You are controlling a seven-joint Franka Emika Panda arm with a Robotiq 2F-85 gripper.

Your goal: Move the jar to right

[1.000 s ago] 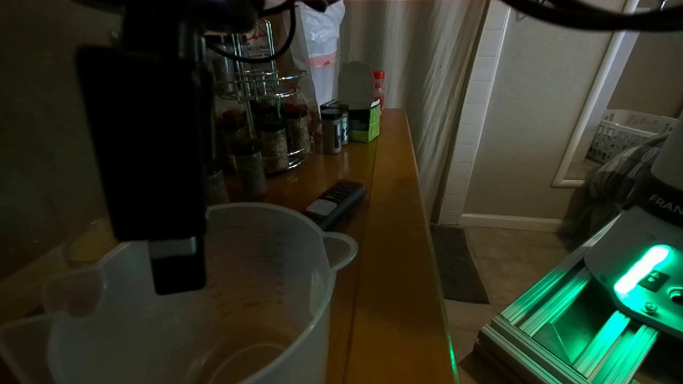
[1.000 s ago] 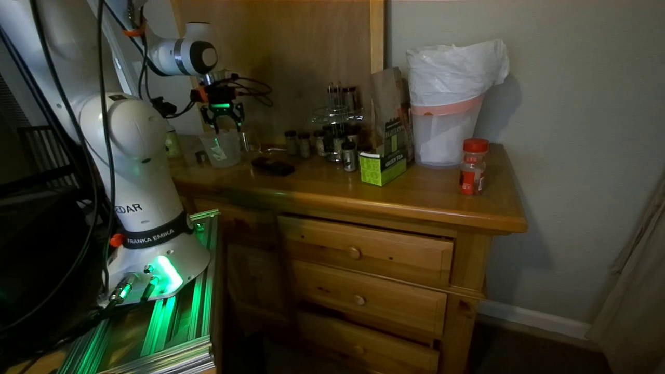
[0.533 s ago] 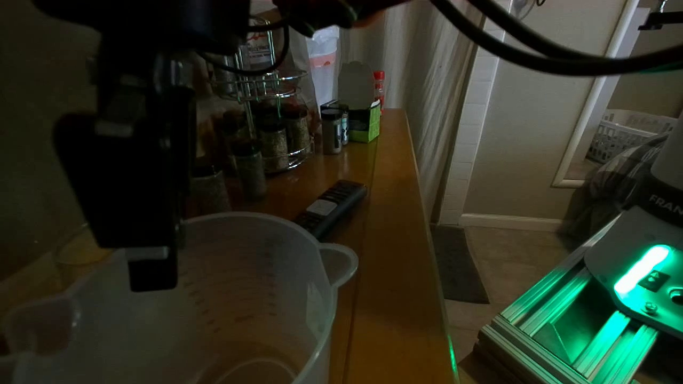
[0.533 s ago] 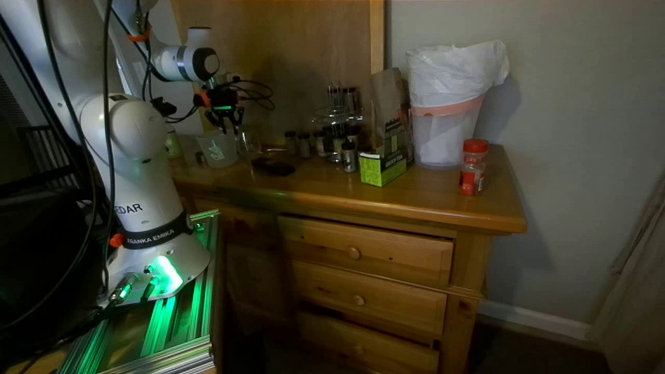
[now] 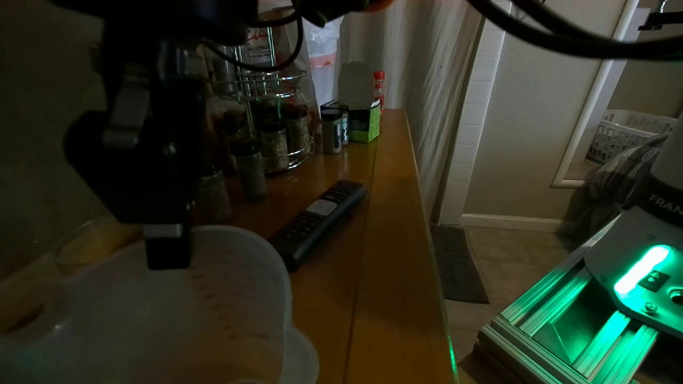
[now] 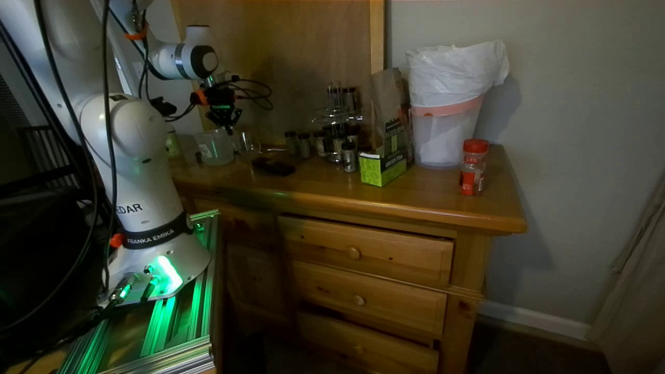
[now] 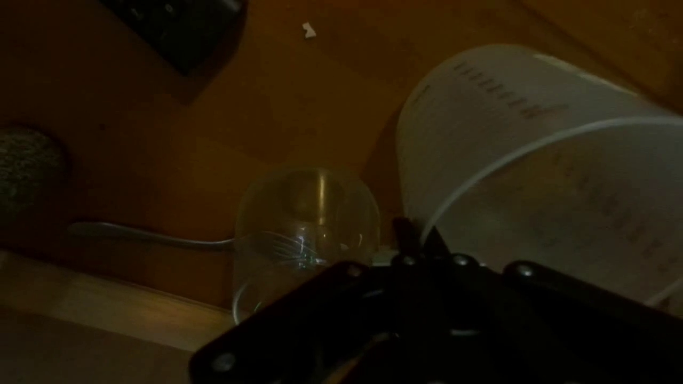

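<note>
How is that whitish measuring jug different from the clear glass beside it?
The measuring jug is cloudy white; the glass is clear enough to show part of a fork through it. The jug looks bigger than the glass. The tool pinches the jug's rim, while nothing grips the glass. Both are round-walled vessels.

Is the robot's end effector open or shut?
Shut: in the wrist view, the end effector pinches the jug, one fingertip inside, one outside.
</note>
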